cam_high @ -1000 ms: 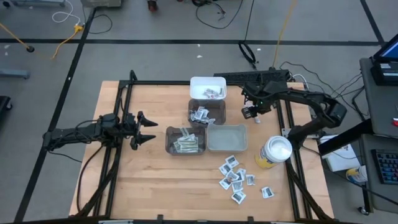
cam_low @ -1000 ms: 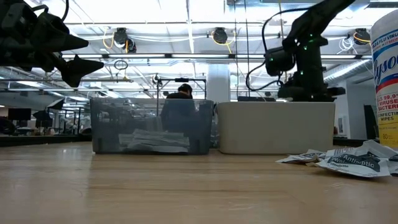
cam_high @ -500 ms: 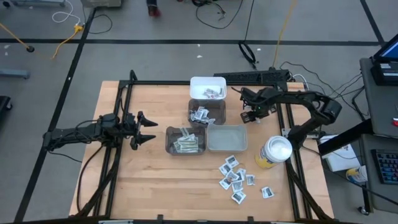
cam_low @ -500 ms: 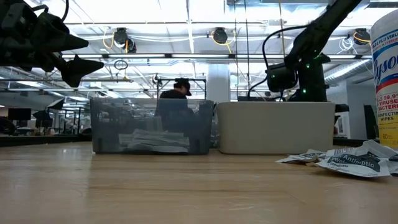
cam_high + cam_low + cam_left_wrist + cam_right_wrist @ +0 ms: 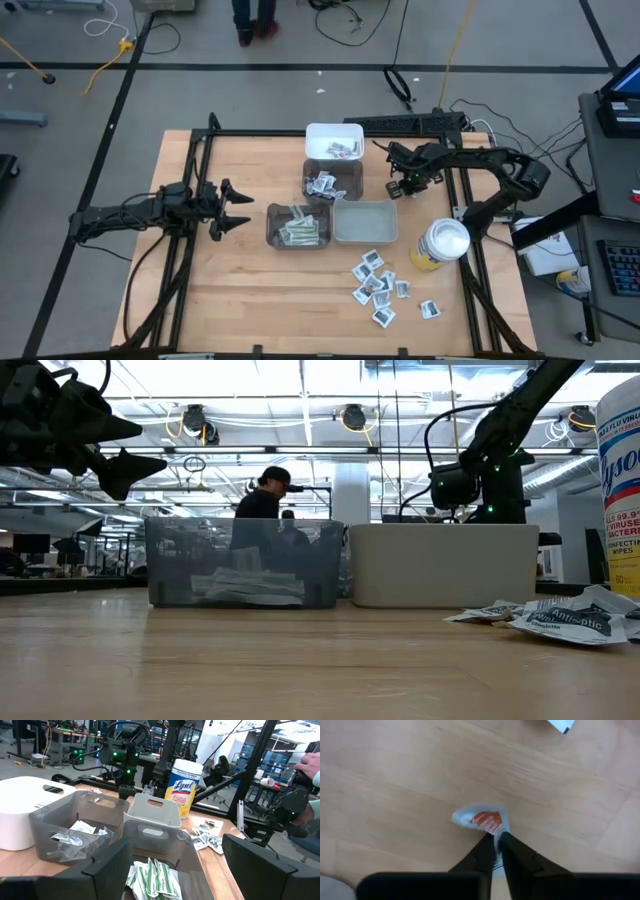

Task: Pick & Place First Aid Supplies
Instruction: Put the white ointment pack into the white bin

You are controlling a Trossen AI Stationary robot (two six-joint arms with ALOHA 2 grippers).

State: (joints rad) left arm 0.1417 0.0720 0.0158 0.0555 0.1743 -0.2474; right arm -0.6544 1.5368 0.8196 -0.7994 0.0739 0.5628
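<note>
My right gripper [image 5: 496,841] points down at the table's far right, beside the bins, shut on a tiny white packet with a red mark [image 5: 483,819]. In the high view it [image 5: 401,186] is right of the dark bin. A pile of square white sachets [image 5: 380,284] lies on the wood near the right front. My left gripper [image 5: 236,208] hangs open and level over the table's left side, with nothing between its fingers [image 5: 107,870]. My right gripper pinches the red-marked packet's near edge [image 5: 494,831] between its two fingertips, coming from above and pointing down. The rest of the packet juts out past the fingertips, just at the tabletop; I cannot tell whether it is lifted off the wood.
Four small bins stand mid-table: white [image 5: 334,141], dark grey with sachets [image 5: 332,181], grey with strip wrappers [image 5: 297,225], light grey [image 5: 365,221]. A yellow canister with a white lid [image 5: 441,246] stands at the right. A person walks in the room behind.
My right gripper has come down to the tabletop at the far right and shut its fingers on the red-marked packet. A person has walked across the room behind the table.
</note>
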